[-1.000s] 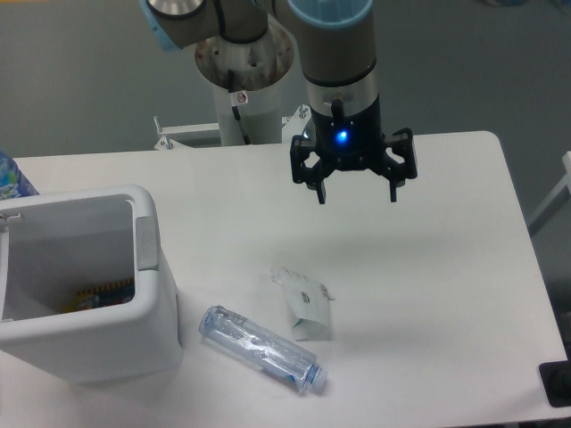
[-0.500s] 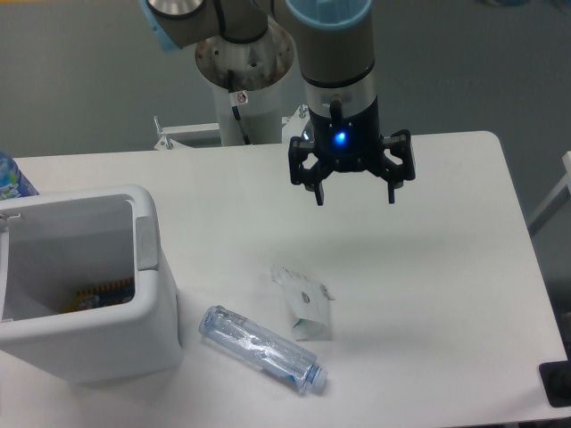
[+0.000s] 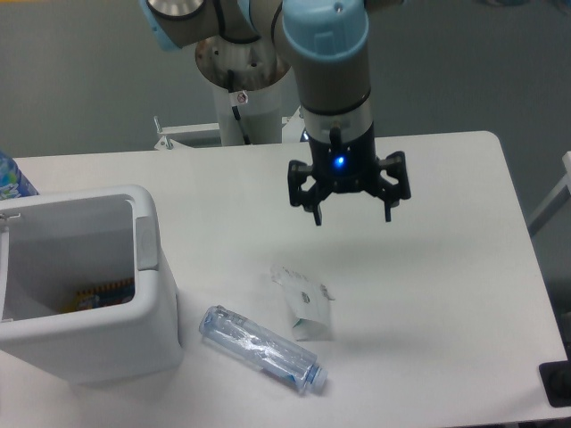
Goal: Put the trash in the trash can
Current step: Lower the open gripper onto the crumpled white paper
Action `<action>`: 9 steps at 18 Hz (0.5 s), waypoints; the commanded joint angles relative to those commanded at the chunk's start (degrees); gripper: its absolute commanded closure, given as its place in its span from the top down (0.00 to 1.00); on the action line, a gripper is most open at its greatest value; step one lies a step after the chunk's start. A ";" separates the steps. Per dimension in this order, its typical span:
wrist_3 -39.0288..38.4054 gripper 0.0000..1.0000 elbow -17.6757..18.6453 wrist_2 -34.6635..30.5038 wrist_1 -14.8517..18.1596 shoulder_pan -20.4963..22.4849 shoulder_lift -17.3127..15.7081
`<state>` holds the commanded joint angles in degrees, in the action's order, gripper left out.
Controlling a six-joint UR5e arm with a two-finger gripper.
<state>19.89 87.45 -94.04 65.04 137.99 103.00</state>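
At the far left edge of the bench (image 3: 464, 178), part of a blue-patterned bottle (image 3: 11, 178) can be seen, and just in front of it the trash can (image 3: 152, 303) is stood at the near left corner, its mouth open upward and something yellow and blue glimpsed at its bottom. To its right, along the near edge, the clear plastic bottle (image 3: 260, 349) is laid on its side, slanting with its cap end toward the near edge, and just beside it the small crumpled clear plastic wrapper is laid flat on the surface; the two appear close but whether they touch cannot be told. Neither piece of trash has been lifted, so the task is judged to be at its very start. Further right and toward the far edge, the gripper (image 3: 350, 214) is held above the bench with its jaws spread wide and nothing between them. Over the last second it has been brought slightly lower and toward the near edge, closer to the wrapper, while the trash has not been moved. This is judged to be the opening of an approach to the wrapper, which lies nearest below it.
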 joint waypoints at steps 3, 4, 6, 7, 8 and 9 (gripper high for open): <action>-5.37 1.00 0.80 -0.09 -0.44 -1.67 3.25; -6.08 1.00 0.80 -0.09 -0.44 -2.11 4.39; -6.53 1.00 0.80 0.09 -0.35 -2.37 5.89; -7.05 1.00 0.88 0.44 -0.44 -2.72 6.42; -8.36 1.00 0.97 1.57 -0.53 -2.73 7.12; -9.94 1.00 1.15 2.89 -1.57 -2.73 8.26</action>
<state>9.95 88.59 -91.16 63.47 135.26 111.26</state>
